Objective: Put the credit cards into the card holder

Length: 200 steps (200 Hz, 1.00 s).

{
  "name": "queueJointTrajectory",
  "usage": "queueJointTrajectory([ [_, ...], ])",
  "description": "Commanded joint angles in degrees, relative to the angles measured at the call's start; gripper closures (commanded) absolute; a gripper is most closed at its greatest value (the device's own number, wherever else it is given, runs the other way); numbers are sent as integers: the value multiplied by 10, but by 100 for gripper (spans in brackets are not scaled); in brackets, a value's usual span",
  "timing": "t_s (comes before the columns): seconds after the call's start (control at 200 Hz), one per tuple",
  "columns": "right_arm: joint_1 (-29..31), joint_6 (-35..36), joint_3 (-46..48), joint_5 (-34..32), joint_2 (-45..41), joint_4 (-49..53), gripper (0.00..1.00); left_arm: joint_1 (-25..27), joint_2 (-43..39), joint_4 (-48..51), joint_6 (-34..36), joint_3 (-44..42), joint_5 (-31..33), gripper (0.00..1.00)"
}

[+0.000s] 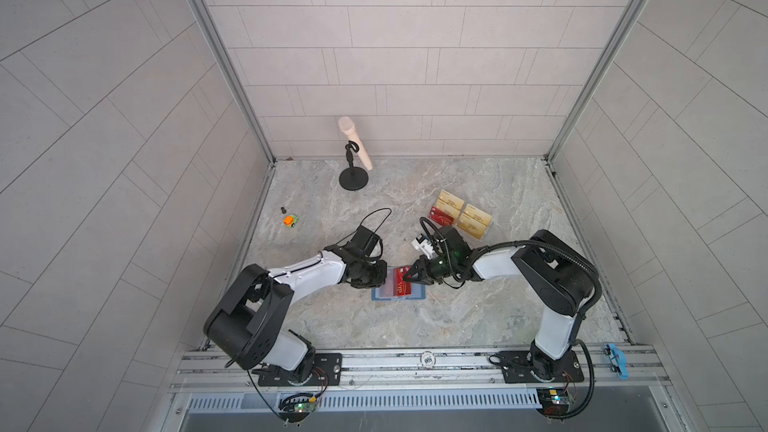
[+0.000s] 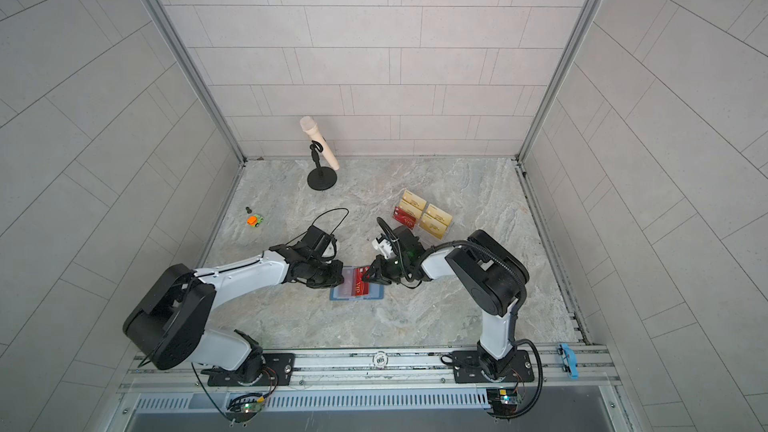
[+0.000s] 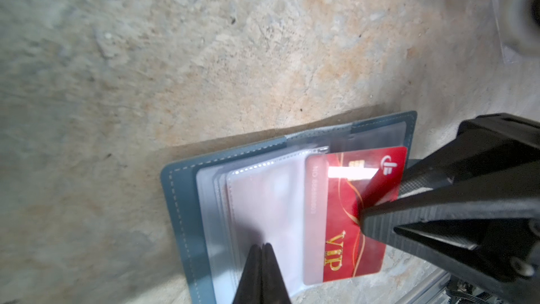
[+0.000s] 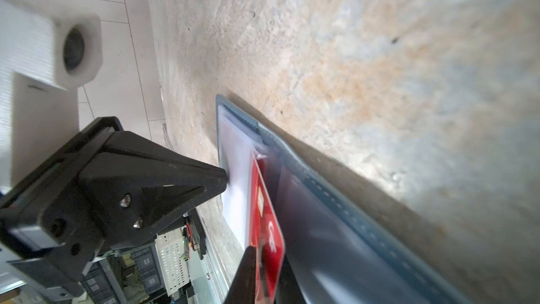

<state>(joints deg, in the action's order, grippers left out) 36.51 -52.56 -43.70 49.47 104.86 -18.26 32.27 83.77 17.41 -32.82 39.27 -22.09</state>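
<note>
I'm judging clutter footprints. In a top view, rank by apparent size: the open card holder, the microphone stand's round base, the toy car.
Card holder, even partly covered
Microphone stand's round base
Toy car
All sit on the table; order is safe.

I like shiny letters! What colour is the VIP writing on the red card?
The VIP lettering is gold; left wrist view shows it best.
</note>
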Motion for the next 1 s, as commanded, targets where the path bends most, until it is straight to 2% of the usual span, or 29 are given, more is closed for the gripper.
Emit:
queueJointTrajectory([
  [0.0,8,48,-15,-53,-32,107,71,1,-25,5,-8,-3,8,92],
  [0.155,22,88,-49,-94,-49,213,56,1,-35,12,-6,0,14,87],
  [0.32,43,108,-90,-123,-36,288,52,-1,-40,26,-10,-2,42,85],
  [0.406,57,128,-117,-174,-34,350,50,-7,-39,22,-16,-11,50,84],
  [0.701,91,140,-159,-229,-35,414,41,-30,-25,-27,-16,-45,5,80],
  [0.726,95,143,-165,-239,-33,425,36,-30,-25,-30,-16,-47,2,80],
  [0.766,101,149,-174,-258,-31,442,33,-30,-24,-37,-17,-49,-4,80],
  [0.826,109,150,-179,-287,-37,452,32,-30,-25,-45,-20,-54,-10,81],
  [0.996,119,146,-184,-318,-50,459,29,-30,-25,-56,-21,-59,-15,82],
])
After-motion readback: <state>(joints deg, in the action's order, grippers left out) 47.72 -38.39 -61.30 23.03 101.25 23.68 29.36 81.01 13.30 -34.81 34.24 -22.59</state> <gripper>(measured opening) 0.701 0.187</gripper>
